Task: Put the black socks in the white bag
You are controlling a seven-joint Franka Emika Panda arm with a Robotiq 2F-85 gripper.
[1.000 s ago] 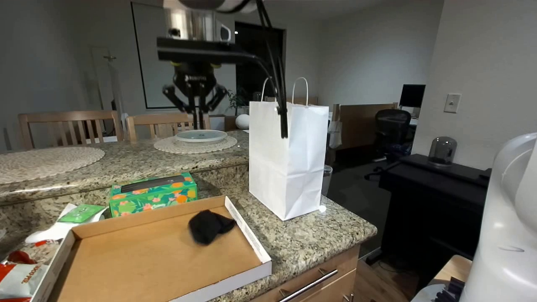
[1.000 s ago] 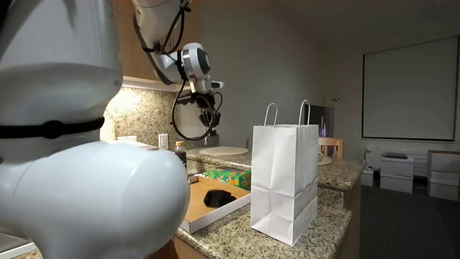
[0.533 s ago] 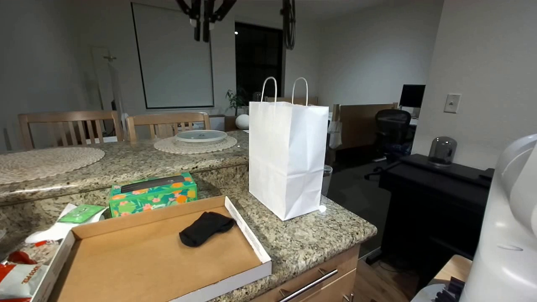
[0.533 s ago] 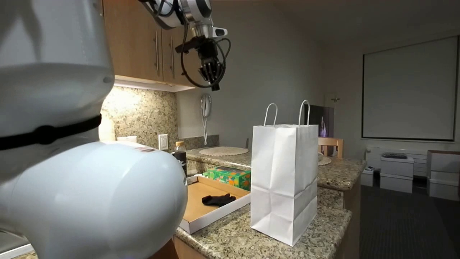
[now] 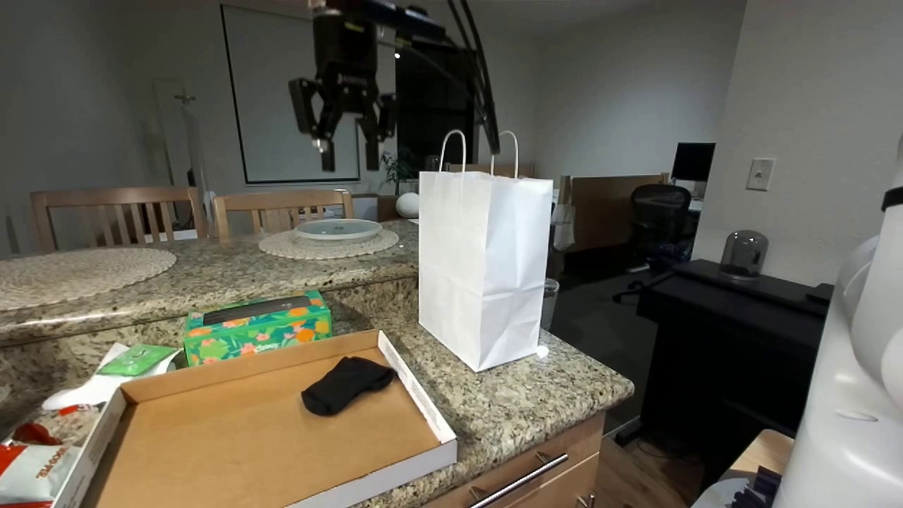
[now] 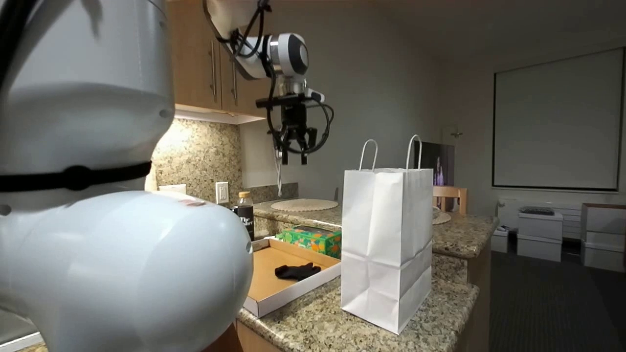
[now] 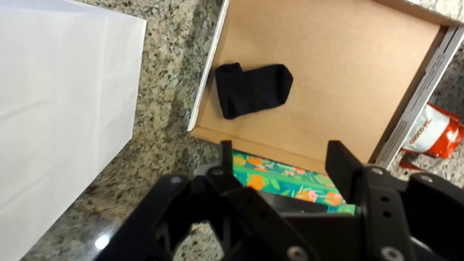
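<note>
The black socks (image 5: 347, 385) lie as one flat bundle in a shallow cardboard tray (image 5: 233, 437), near its wall on the bag's side. In the wrist view the socks (image 7: 255, 90) show whole, a folded cuff at one end. The white bag (image 5: 451, 261) stands upright on the counter beside the tray, handles up; its inside is hidden in both exterior views. My gripper (image 5: 350, 161) hangs high above the tray and the counter, pointing down. Its fingers (image 7: 340, 170) are spread apart, and nothing is between them; the socks are well below and apart from it.
A green flowered tissue box (image 5: 261, 328) sits behind the tray, against the raised ledge. Snack packets (image 5: 42, 469) lie at the tray's far side. On the ledge are a woven mat (image 5: 77, 271) and a lidded dish (image 5: 338, 228). A bottle (image 6: 246, 215) stands beyond the tray.
The gripper rose, then came partly down again, and its jaws have spread from nearly shut to open. The socks, blurred and bunched a second ago, now lie flat and still. The bag has not moved.
</note>
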